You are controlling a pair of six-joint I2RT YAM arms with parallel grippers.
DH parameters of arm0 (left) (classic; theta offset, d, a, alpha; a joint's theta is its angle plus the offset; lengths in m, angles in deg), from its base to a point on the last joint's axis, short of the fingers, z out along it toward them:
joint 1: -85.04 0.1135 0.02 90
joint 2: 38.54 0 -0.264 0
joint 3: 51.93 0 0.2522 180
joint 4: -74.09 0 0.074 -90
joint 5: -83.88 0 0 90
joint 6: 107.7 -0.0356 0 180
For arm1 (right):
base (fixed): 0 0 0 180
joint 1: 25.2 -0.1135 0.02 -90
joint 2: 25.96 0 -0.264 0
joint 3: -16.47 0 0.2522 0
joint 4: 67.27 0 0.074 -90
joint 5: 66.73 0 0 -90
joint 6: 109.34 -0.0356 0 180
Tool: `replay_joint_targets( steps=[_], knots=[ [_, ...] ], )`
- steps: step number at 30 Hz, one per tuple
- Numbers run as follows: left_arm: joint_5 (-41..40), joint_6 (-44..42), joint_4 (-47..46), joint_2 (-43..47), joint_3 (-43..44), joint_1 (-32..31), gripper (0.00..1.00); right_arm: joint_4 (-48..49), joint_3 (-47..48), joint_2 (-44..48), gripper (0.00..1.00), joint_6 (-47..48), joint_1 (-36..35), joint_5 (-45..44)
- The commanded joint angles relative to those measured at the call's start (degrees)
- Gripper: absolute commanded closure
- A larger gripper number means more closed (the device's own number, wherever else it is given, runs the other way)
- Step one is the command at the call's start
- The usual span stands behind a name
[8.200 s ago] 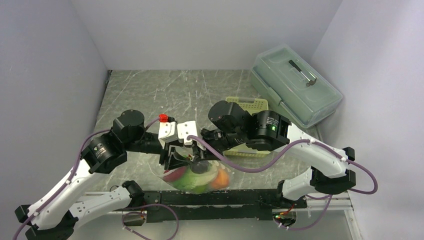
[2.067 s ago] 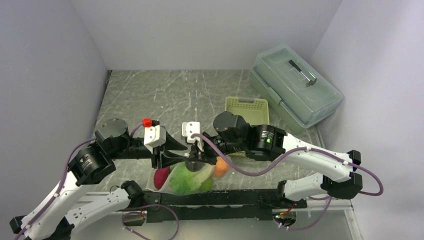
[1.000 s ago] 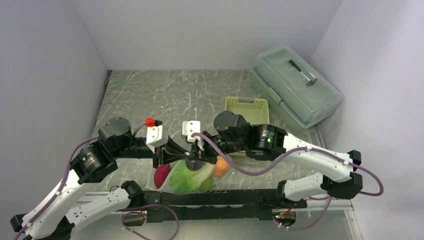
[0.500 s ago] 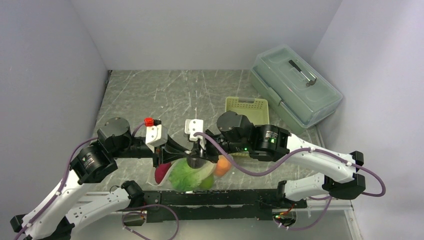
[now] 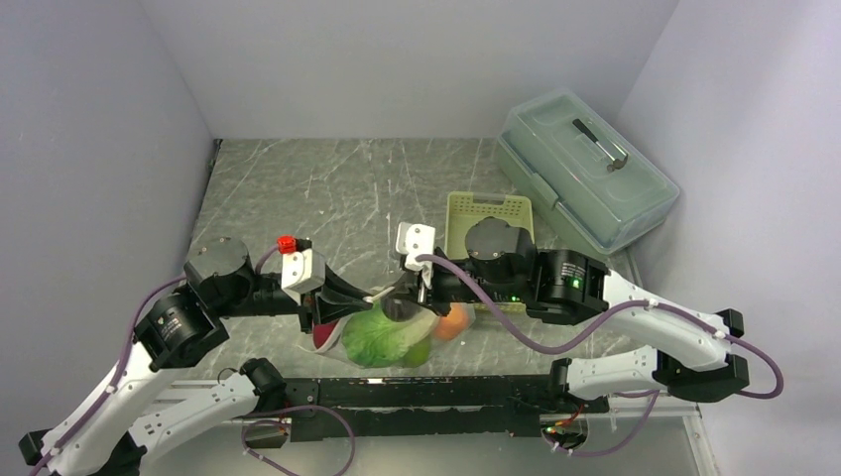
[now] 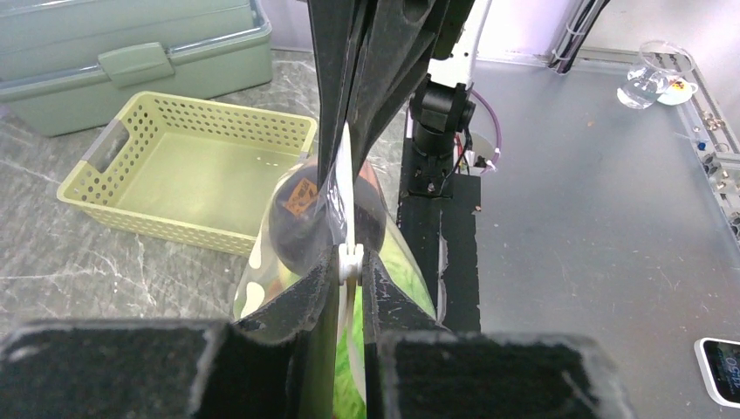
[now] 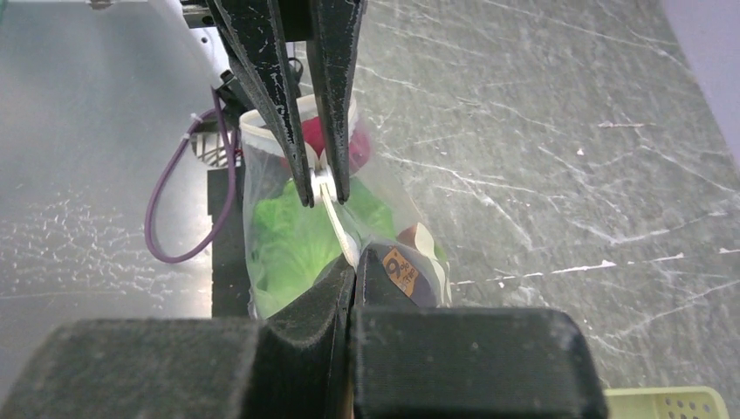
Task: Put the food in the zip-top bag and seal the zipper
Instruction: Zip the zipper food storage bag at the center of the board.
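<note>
The zip-top bag (image 7: 262,175) sits at the near edge of the desk (image 5: 298,188), about midway between the two arms. Its mouth is turned up and its body bulges with food. Whether its bottom rests on the desk I cannot tell.

The zipper (image 7: 336,223) runs along the top as a thin whitish strip, stretched between the two end effectors. The left end effector (image 6: 351,260) is clenched on the strip, its fingertips pinching it from the left side. The right end effector (image 7: 353,257) is fully closed, grasping the same strip just beside the left one. In both wrist views the tips of the two nearly meet, nose to nose.

Inside the bag, the leafy lettuce (image 5: 375,339) fills the middle. A red piece (image 5: 322,335) lies at the left end and the orange-red ball (image 5: 453,322) at the right end. The green ball (image 5: 419,352) is tucked at the near side, between the lettuce and the orange-red ball. The dark maroon ball (image 6: 297,229), with an orange sticker on it, presses against the plastic just below the zipper.

The pale green slotted basket (image 6: 174,229) stands just beyond the bag, to the far right. The translucent lidded box (image 5: 585,169) is farther off, in the far right corner against the wall.
</note>
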Motion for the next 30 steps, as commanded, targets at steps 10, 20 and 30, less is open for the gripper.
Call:
replay_joint_targets(
  steps=[10, 20, 30],
  knots=[
    [-1.50, 0.37, 3.39, 1.87, -1.21, 0.18, 1.00, 11.59, -0.86, 5.83, 1.00, -2.53, 0.92, -13.76],
    [-2.44, 0.64, 3.96, 3.14, -1.75, 0.20, 1.00, 12.65, -1.52, 6.21, 1.00, -4.43, 1.97, -21.84],
    [-4.11, 0.92, 4.71, 4.57, -2.11, 0.14, 1.00, 12.04, -2.29, 5.96, 1.00, -6.78, 5.48, -24.78]
  ],
)
